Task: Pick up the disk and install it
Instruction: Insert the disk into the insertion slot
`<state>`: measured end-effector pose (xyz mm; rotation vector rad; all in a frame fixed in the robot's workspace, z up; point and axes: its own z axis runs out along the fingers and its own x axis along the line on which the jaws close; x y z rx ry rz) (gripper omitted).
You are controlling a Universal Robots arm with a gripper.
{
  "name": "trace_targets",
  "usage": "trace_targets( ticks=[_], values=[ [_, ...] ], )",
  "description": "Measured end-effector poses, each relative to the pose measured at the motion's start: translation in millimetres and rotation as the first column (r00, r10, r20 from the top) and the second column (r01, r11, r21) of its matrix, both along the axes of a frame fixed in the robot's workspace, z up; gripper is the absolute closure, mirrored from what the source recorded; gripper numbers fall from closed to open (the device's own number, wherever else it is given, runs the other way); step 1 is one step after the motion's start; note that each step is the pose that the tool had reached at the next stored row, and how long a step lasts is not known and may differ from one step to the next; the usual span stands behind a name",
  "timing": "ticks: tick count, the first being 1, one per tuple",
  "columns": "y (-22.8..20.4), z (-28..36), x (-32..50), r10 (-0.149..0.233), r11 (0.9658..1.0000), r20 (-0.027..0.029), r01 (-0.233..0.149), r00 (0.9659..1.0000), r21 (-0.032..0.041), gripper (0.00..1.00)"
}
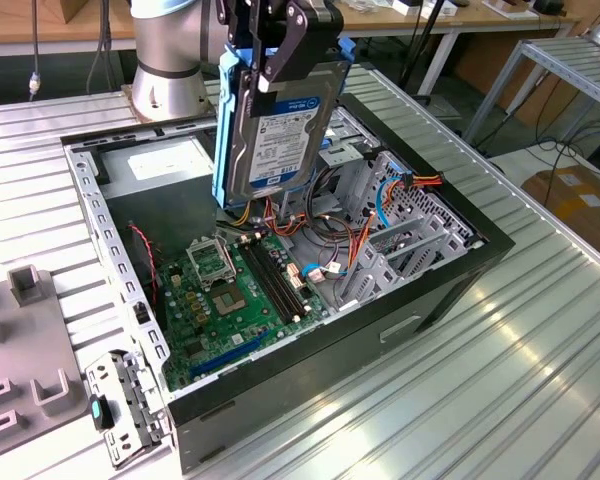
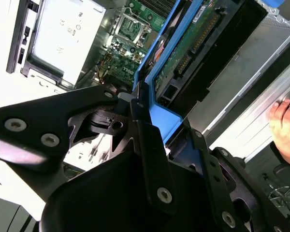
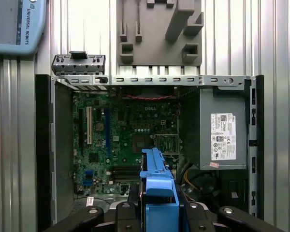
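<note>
Gripper (image 1: 280, 62) clamped on the disk (image 1: 278, 130) by its flat faces, disk upright over the open PC case (image 1: 310, 370), just above the cables (image 1: 330, 235). Risks: top-end grip slips, or disk snags wires nr the metal cage (image 1: 405, 215) at the exterior view's right.

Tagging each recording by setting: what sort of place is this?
Likely a robotics lab or workshop: an open computer case lies on a ribbed metal table, the gripper holds the disk above it, and workbenches stand behind.
</note>
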<state>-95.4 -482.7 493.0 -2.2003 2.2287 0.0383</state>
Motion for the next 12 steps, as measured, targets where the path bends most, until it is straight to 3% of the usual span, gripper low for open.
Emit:
trace_targets(
  ticks=[12],
  values=[
    [-11.8, 0.0, 0.0, 0.0, 1.0, 0.0, 0.0, 1.0, -0.0005, 0.63]
  ],
)
